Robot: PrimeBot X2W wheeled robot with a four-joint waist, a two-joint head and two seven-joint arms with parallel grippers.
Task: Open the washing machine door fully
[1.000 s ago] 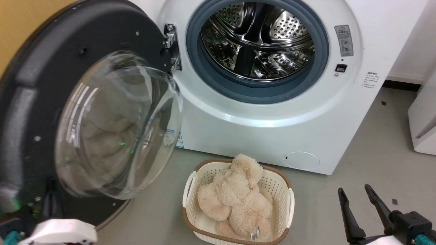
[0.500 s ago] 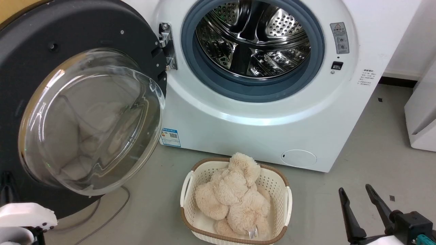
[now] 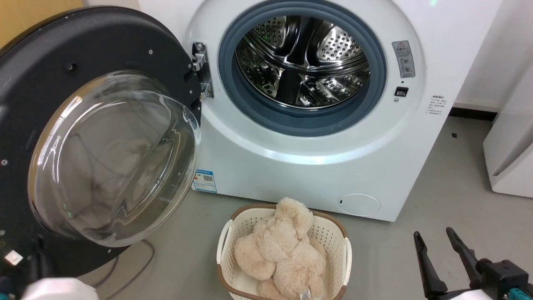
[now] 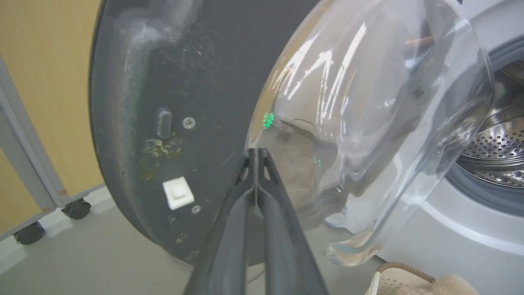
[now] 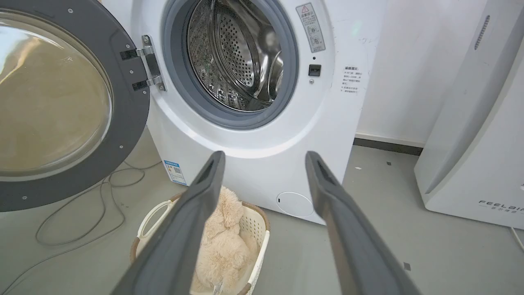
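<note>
Front of washing machine (image 3: 316, 166): drum mouth (image 3: 302, 62) clear to reach in. Left of it, washing machine door (image 3: 104, 41) swung out, glass bowl (image 3: 112, 162) bulging forward. Just before it on floor (image 3: 441, 183), basket (image 3: 222, 241) with plush toy (image 3: 283, 250). Right of it, white appliance (image 3: 510, 154), bare floor between.

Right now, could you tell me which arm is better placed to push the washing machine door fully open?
Probably left. The left gripper, shut, points at the black inner face of the washing machine door; the right gripper hangs open right of the basket, away from it.
</note>
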